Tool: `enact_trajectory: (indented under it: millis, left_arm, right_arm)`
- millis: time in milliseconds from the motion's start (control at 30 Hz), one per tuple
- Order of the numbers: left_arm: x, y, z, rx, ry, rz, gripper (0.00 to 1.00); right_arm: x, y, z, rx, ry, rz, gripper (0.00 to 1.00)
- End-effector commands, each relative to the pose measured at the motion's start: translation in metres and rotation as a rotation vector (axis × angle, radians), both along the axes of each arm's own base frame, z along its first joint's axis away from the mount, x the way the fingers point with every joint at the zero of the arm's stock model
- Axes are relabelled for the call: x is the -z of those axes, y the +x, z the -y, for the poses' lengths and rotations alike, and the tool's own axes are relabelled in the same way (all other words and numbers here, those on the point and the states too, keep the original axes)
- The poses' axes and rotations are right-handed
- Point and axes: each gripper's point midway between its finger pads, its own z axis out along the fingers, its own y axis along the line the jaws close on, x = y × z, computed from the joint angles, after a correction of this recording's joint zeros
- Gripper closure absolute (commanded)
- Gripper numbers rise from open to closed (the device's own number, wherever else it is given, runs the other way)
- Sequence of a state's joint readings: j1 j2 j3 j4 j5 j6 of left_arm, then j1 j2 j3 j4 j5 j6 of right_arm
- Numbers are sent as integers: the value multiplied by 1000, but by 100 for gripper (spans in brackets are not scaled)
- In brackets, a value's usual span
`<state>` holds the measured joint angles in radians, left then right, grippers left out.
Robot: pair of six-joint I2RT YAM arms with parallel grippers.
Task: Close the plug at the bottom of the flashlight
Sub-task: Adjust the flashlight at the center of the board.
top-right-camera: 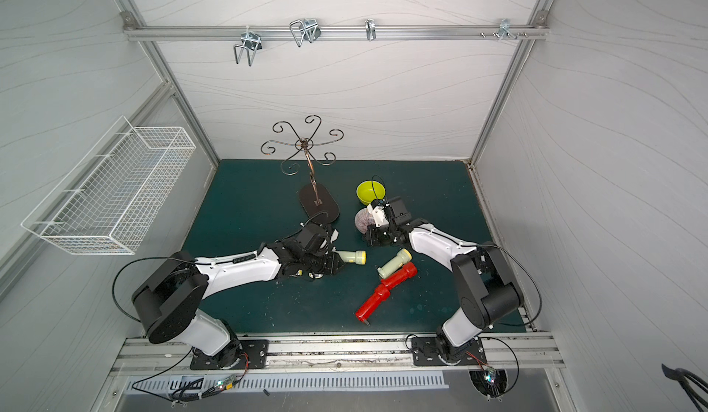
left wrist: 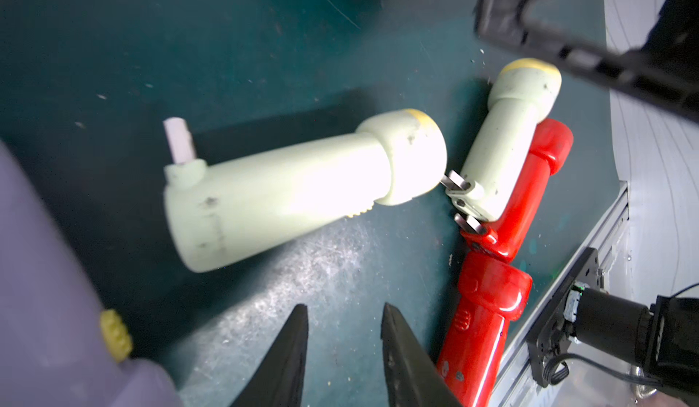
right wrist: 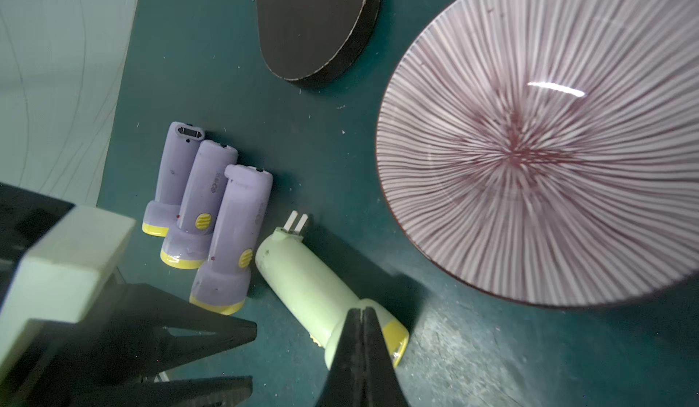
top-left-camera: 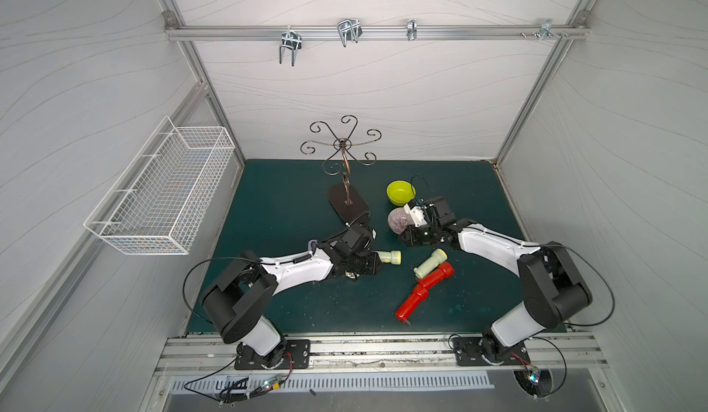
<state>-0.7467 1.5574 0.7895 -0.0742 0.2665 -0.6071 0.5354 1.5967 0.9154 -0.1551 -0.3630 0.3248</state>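
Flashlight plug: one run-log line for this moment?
left gripper: open, empty | green flashlight: on its side, plug out | right gripper: shut, empty

Three purple flashlights [right wrist: 177,174] [right wrist: 202,204] [right wrist: 234,235] are counted, along with two green flashlights [top-left-camera: 387,257] [top-left-camera: 430,264] and two red flashlights [top-left-camera: 436,276] [top-left-camera: 412,303], seven in all. One lime bowl [top-left-camera: 400,193] and one striped bowl [top-left-camera: 396,220] are seen. One stand [top-left-camera: 346,199] and one basket [top-left-camera: 164,188] are present. Four hooks [top-left-camera: 290,44] [top-left-camera: 348,31] [top-left-camera: 411,29] [top-left-camera: 546,31] are hung on one rail [top-left-camera: 479,33]. Two arms [top-left-camera: 299,272] [top-left-camera: 494,245] are mounted.

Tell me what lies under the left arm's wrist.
Three lilac plastic flashlights with yellow heads lie side by side on the teal mat; in both top views the left arm covers them.
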Motion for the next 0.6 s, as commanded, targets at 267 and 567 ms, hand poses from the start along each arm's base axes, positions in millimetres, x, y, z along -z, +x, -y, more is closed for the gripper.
enact_trajectory:
  millis: [267,567]
  left_arm:
    - [12,17,-4,-56,-51,-30,63]
    - [18,38,-6,-75,-98,-53,63]
  right_arm:
    - [32,-4,-27,-56,-43,-28,100]
    - [57,-25,-20,-76,-77,-67,100]
